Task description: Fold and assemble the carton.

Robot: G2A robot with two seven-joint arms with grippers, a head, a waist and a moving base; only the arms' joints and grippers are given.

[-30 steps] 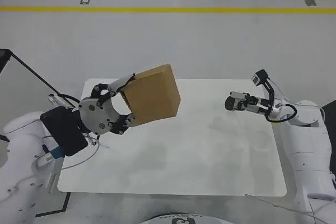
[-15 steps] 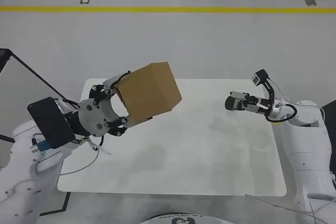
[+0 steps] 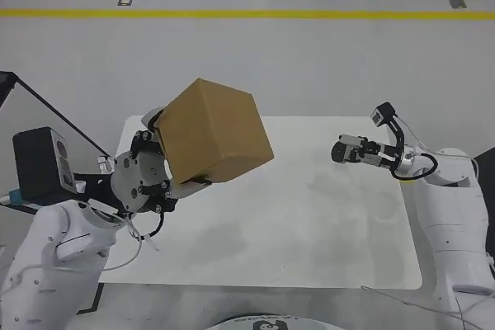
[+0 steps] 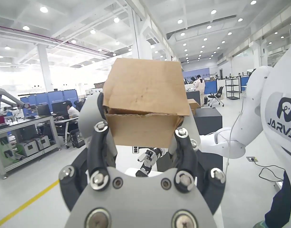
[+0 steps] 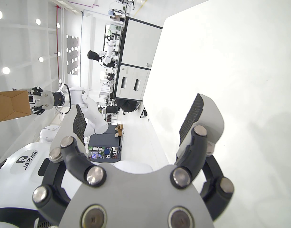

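- Gripping the carton (image 3: 214, 128), the left gripper (image 3: 176, 150) is clamping its 2 fingers against opposite sides of the box's near end. Its jaws are spreading only as wide as the cardboard between them.
- The carton is hanging in the air over the 10 o'clock corner of the table (image 3: 313, 239), clear of the white surface. It is tilting so that 1 corner is pointing toward 5 o'clock in the top view.
- In the left wrist view, the carton (image 4: 145, 88) is sitting between the 2 pale fingers (image 4: 89, 112). A brown flap is lying over the panel beneath it, and a ragged edge is showing along that seam.
- In the right wrist view, the carton (image 5: 11, 105) is showing far off, with the left gripper holding it from 1 side. The end face turned this way is looking closed, with its creases meeting near the middle.
- The right gripper (image 3: 337, 152) is hovering over the 2 o'clock part of the table, well apart from the carton, and is pointing toward 9 o'clock.
- Its jaws are standing wide open and are holding nothing. The dark ribbed pads (image 5: 191, 113) are facing each other across empty air (image 5: 231, 48).
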